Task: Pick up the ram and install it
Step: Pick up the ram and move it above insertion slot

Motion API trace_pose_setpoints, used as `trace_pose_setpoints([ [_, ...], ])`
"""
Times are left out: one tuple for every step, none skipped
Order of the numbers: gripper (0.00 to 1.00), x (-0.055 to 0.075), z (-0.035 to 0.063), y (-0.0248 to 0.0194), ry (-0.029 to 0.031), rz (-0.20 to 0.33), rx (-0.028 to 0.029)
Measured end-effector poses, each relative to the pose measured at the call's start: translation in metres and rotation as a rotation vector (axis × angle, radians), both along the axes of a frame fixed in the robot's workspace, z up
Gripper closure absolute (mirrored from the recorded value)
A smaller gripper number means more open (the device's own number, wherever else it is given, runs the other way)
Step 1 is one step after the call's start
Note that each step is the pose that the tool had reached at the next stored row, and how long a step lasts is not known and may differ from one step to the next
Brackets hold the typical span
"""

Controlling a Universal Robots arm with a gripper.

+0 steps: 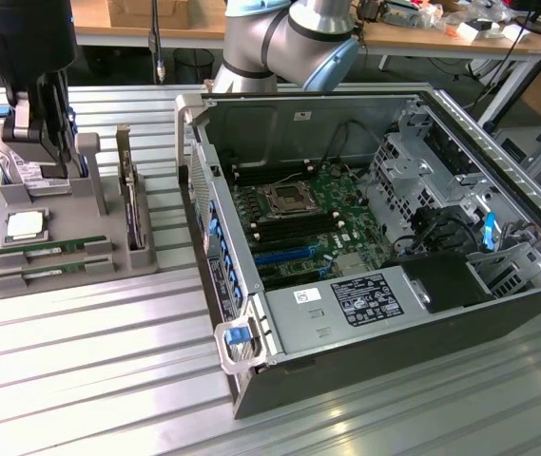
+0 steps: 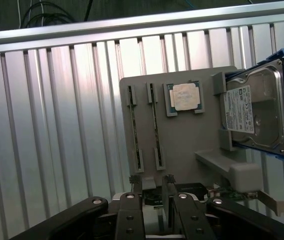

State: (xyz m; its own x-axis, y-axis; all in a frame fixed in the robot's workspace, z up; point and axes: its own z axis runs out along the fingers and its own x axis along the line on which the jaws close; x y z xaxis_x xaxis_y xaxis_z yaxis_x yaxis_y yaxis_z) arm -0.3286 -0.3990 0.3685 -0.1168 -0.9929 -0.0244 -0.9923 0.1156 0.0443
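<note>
We find the ram stick [image 1: 47, 249] and its twin [image 1: 53, 269] on edge in parallel slots of the gray holder tray [image 2: 191, 145], long axes running along the exterior view's left to right. The tray also holds a processor chip [image 2: 184, 97], a hard drive [image 2: 256, 115] and an expansion card [image 1: 132, 204]. The gripper [image 1: 49, 161] hovers over the tray, fingers [image 2: 134, 182] spread, empty.
</note>
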Motion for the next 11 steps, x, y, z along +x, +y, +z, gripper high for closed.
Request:
trace_pose_setpoints([
  [0.70,0.0000,-0.0006,0.0000,0.0000,0.000,0.0000],
  [0.70,0.0000,-0.0009,0.0000,0.0000,0.000,0.0000],
  [0.70,0.0000,-0.0012,0.0000,0.0000,0.000,0.0000],
  [0.70,0.0000,-0.0015,0.0000,0.0000,0.001,0.0000],
  [0.70,0.0000,-0.0017,0.0000,0.0000,0.001,0.0000],
  [0.70,0.0000,-0.0019,0.0000,0.0000,0.001,0.0000],
  [0.70,0.0000,-0.0023,0.0000,0.0000,0.001,0.0000],
  [0.70,0.0000,-0.0025,0.0000,0.0000,0.001,0.0000],
  [0.70,0.0000,-0.0026,0.0000,0.0000,0.001,0.0000],
  [0.70,0.0000,-0.0029,0.0000,0.0000,0.001,0.0000],
  [0.70,0.0000,-0.0031,0.0000,0.0001,0.001,-0.0001],
])
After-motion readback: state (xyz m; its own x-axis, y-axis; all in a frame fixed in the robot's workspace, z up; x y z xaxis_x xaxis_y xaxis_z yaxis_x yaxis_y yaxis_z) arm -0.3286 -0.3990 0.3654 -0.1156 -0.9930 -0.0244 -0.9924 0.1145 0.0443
